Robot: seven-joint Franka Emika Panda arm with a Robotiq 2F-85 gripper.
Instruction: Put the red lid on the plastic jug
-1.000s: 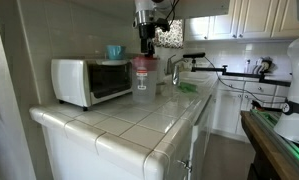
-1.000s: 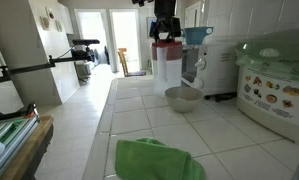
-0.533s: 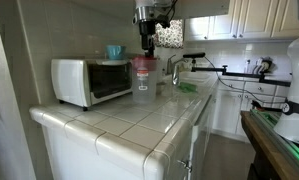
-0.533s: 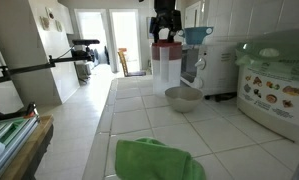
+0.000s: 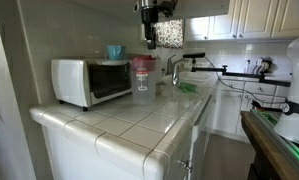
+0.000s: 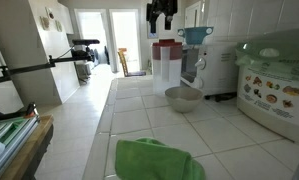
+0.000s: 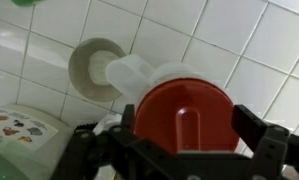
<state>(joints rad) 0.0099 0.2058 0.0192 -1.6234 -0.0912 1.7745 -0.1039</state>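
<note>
The red lid (image 5: 142,60) sits on top of the clear plastic jug (image 5: 142,82), which stands on the tiled counter next to the white microwave (image 5: 89,80). Both also show in an exterior view, the lid (image 6: 169,45) on the jug (image 6: 167,68). My gripper (image 5: 149,36) hangs straight above the lid, clear of it, and it also shows in an exterior view (image 6: 161,18). In the wrist view the lid (image 7: 184,118) fills the space below my open gripper (image 7: 186,140), with a finger out on each side and not touching it.
A teal cup (image 5: 114,51) stands on the microwave. A grey-beige bowl (image 6: 182,97) sits by the jug. A green cloth (image 6: 154,160) lies nearer on the counter. A white appliance with stickers (image 6: 274,85) stands by the wall. A faucet (image 5: 174,68) is behind the jug.
My gripper has let go of the red lid and risen straight up. The lid stays on the jug.
</note>
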